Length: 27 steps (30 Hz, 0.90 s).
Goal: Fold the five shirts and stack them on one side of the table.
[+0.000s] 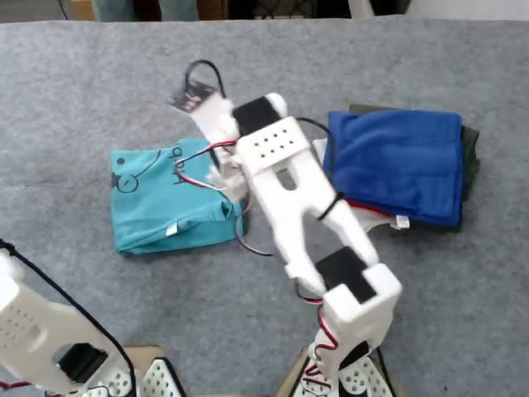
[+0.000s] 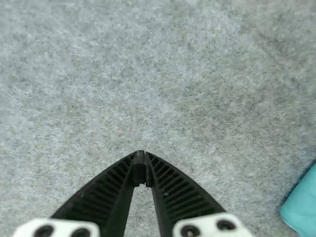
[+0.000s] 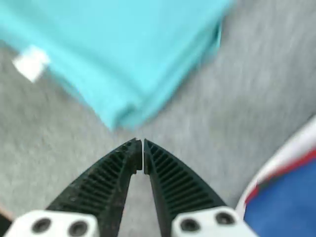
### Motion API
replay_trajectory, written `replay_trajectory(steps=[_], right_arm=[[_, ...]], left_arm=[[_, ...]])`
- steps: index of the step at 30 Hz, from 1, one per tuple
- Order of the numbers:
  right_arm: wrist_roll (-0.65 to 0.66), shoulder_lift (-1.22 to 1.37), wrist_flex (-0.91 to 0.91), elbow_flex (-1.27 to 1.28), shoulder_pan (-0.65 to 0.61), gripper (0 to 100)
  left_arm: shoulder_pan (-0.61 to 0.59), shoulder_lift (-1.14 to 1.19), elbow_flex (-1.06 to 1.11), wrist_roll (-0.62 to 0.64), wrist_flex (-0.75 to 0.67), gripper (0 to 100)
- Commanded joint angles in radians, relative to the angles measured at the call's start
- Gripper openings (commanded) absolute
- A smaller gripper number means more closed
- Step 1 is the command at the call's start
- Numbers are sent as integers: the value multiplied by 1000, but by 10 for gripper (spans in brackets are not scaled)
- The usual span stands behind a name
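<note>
A grey felt-like cover (image 1: 430,50) spread over the whole table, its far edge running along the top of the high view, with a dark strip of room (image 1: 273,8) behind it. The turquoise shirt (image 1: 161,198) lay folded at centre left of that view, a small white tag at its lower edge. At centre right sat a stack: the blue shirt (image 1: 397,161) on top, a dark shirt (image 1: 471,157) showing along the right side beneath it, and a white and red shirt (image 1: 372,213) peeking out at the lower left corner.

The right arm (image 1: 289,190) stretched from the bottom centre up toward the gap between the turquoise shirt and the stack. Its own camera showed the right gripper (image 3: 140,148) closed, tips together and holding nothing, above bare cover just off a corner of the turquoise shirt, with the blue shirt's edge at lower right of that frame.

The left arm (image 1: 37,331) sat at the lower left corner. The left gripper (image 2: 140,160) was likewise closed and empty over bare cover, with a sliver of the turquoise shirt at the right edge.
</note>
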Motion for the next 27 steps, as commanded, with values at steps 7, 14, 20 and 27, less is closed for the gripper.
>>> replay_trajectory(steps=[7, 14, 20, 27], right_arm=[[-6, 311, -3, -214, -51, 15], [-86, 352, 137, -137, -20, 14], [-83, 337, 87, 25, 57, 14], [-84, 174, 135, -70, 72, 14]], left_arm=[[41, -44, -39, 0, 58, 30], [44, -43, -39, -2, 58, 30], [65, -43, -39, -2, 58, 30], [266, -34, -30, 2, -15, 30]])
